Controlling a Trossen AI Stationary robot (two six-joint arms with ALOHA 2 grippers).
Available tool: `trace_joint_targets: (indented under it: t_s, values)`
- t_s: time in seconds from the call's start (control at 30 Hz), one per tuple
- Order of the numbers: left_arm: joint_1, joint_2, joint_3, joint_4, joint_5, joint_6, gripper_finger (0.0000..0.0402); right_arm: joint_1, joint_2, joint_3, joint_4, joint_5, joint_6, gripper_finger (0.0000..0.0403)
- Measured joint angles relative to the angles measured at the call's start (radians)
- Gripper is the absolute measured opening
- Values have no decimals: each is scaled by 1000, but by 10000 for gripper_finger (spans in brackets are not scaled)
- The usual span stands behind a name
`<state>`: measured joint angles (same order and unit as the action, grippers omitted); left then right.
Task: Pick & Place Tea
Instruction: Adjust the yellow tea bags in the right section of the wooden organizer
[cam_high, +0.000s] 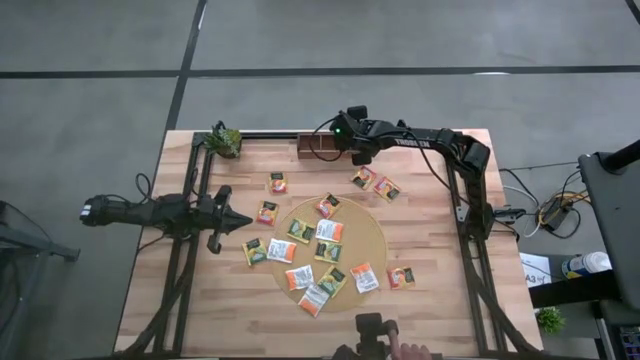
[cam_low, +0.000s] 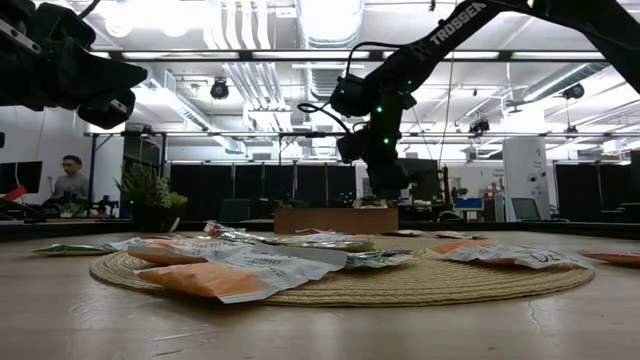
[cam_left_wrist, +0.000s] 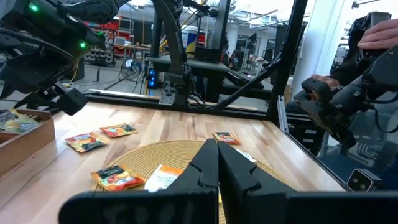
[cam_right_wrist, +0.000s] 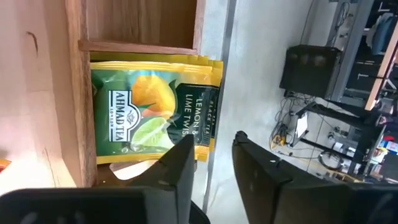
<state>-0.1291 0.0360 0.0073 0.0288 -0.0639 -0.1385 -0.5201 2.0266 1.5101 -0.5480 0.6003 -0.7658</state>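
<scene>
As the right gripper (cam_right_wrist: 211, 163) hangs over the wooden tray (cam_high: 322, 148) at the tabletop's far edge with its fingers spread, a green lemon-lime sachet (cam_right_wrist: 152, 106) lies in a compartment, overhanging the tray's rim. The robot should lift straight up so that nothing drags it out. The left gripper (cam_high: 243, 220) waits pressed together. About sixteen tea sachets (cam_high: 327, 229) lie loose, some ten on the one round mat (cam_high: 372, 238).
</scene>
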Motion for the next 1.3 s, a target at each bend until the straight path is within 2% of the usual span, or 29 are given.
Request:
trace_joint_targets:
  t_s: [0.17,0.33,0.47,0.67,0.8,0.9,1.0,1.1,1.3]
  values:
    - [0,0,0,0,0,0,0,3,-2,3,0,6,1,136]
    - [0,0,0,0,0,0,0,17,-33,6,2,32,44,145]
    - [0,0,0,0,0,0,0,17,-71,13,-34,-53,78,142]
    - [0,0,0,0,0,0,0,-28,-73,127,-292,-249,109,111]
    - [0,0,0,0,0,0,0,-58,-63,184,-368,-330,98,61]
    - [0,0,0,0,0,0,0,-64,-63,203,-383,-396,15,18]
    - [0,0,0,0,0,0,0,-63,-62,205,-388,-475,-48,10]
    - [0,0,0,0,0,0,0,-62,-56,201,-390,-549,-14,8]
    - [0,0,0,0,0,0,0,-68,2,198,-399,-549,34,8]
